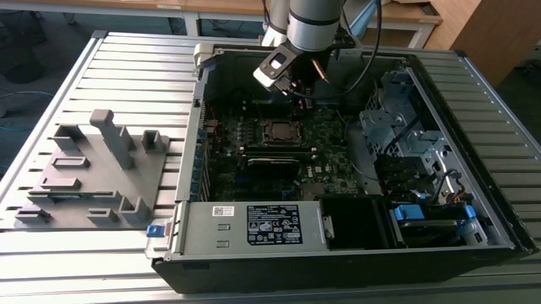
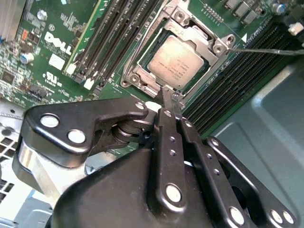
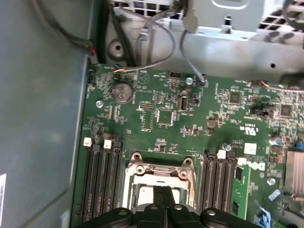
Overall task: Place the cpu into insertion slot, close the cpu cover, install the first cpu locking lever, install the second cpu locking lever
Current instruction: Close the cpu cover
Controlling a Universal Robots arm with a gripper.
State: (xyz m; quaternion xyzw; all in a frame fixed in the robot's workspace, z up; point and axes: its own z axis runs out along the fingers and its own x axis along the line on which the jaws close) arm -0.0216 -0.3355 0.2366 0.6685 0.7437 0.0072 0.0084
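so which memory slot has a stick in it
The one farthest from the grey case wall: a green stick stands in it, while the others are bare black.

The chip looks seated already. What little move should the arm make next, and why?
Probably shift toward the thin lever jutting out past the cover's corner, since it looks unlatched. The cpu lies seated with the cover down around it, and the shut gripper sits at the cover's edge.
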